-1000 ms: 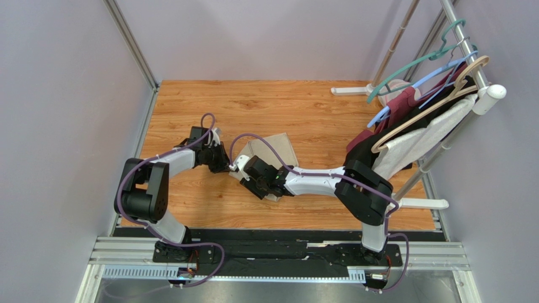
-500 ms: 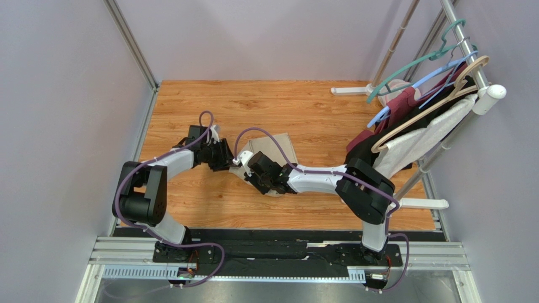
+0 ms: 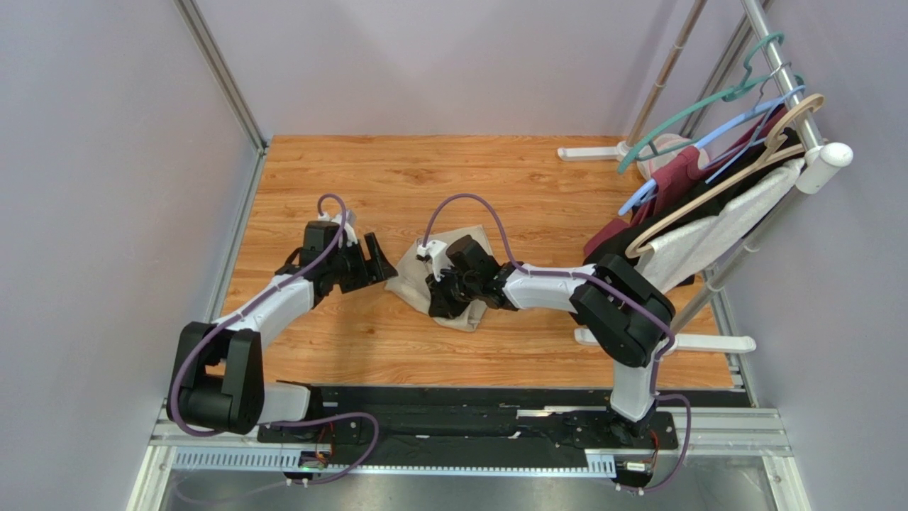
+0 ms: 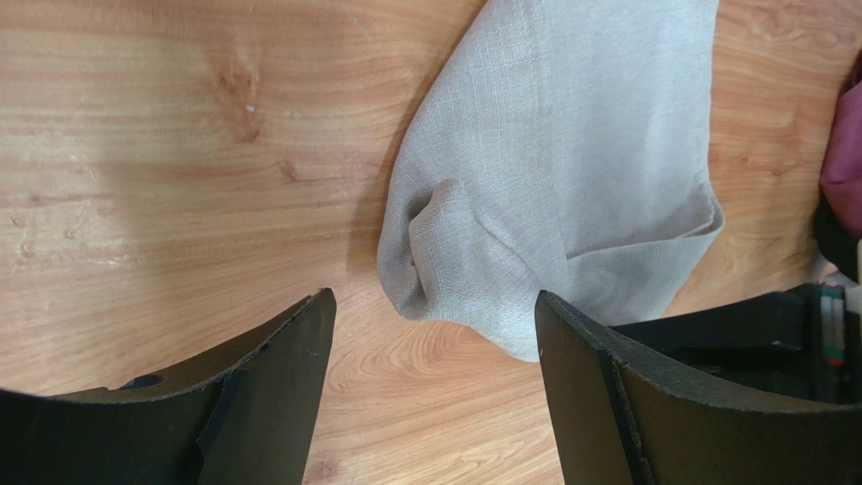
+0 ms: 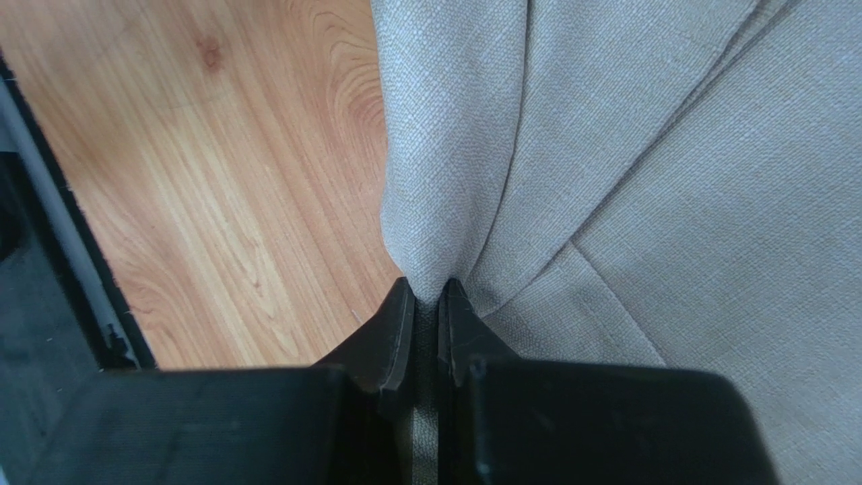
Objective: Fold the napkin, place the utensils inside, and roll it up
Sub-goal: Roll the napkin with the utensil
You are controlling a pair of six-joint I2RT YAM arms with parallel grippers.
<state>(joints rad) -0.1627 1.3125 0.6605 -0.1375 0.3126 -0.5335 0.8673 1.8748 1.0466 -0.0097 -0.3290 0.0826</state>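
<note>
The beige napkin point(image 3: 409, 280) lies bunched and folded on the wooden table point(image 3: 480, 181), mid-left. My right gripper point(image 3: 446, 298) grips its near edge. In the right wrist view that gripper point(image 5: 430, 293) is shut on a raised fold of the napkin point(image 5: 658, 152), with cloth pinched between the tips. My left gripper point(image 3: 373, 259) stands open just left of the cloth, not touching it. From the left wrist, its fingers point(image 4: 273, 384) frame the napkin's rumpled near corner point(image 4: 486, 253), which lies ahead of them over bare wood. The utensils are out of view.
A clothes rack point(image 3: 794, 101) with coloured hangers and maroon and white garments point(image 3: 682, 202) stands at the right edge. Its white feet point(image 3: 592, 153) rest at the back right and at the near right point(image 3: 709, 343). Grey walls close in the left and back.
My left gripper let go of the napkin, opened wide and drew back to the left. My right gripper shut on a fold of the cloth.
</note>
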